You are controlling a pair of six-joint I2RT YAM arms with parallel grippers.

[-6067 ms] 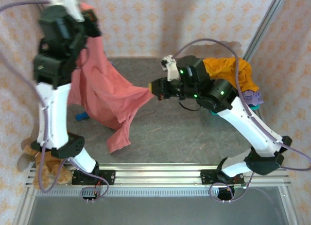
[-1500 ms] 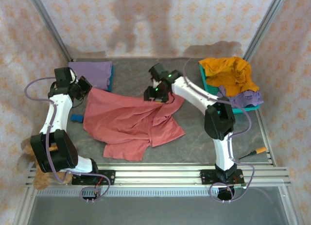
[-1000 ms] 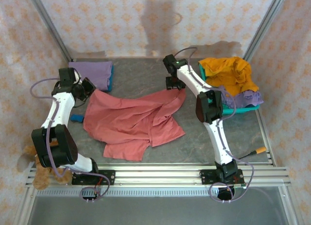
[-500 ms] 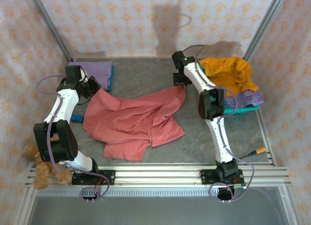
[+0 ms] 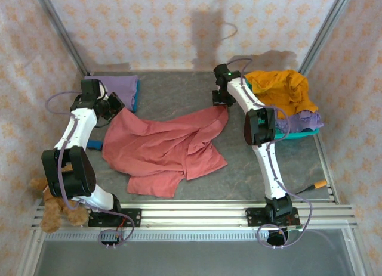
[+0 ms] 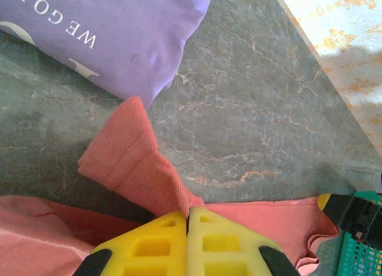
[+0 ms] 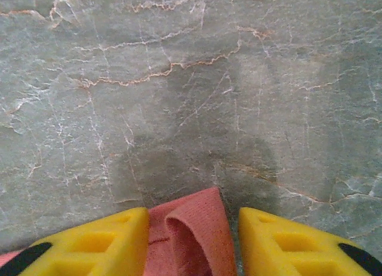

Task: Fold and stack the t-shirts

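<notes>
The dusty red t-shirt (image 5: 161,148) lies rumpled and partly spread on the grey table. My left gripper (image 5: 113,107) is at its back left corner. In the left wrist view the yellow fingers (image 6: 149,243) of that gripper (image 6: 188,216) are pressed together on a fold of the red cloth (image 6: 137,163). My right gripper (image 5: 222,103) is at the shirt's back right tip. There the jaws of my right gripper (image 7: 194,215) stand apart around a curled red fold (image 7: 197,237), with a gap on the right side. A folded lavender t-shirt (image 5: 113,85) (image 6: 107,31) lies at the back left.
A teal basket (image 5: 287,135) (image 6: 361,246) at the back right holds the mustard orange t-shirt (image 5: 280,88) and a lavender one (image 5: 303,118). A teddy bear (image 5: 51,207) sits at the front left, an orange-handled tool (image 5: 313,186) at the front right, and a small blue object (image 5: 95,145) beside the red shirt.
The shirt came down from the air onto the table. Over the last second my right gripper barely moved and its jaws narrowed. The left gripper shifted slightly.
</notes>
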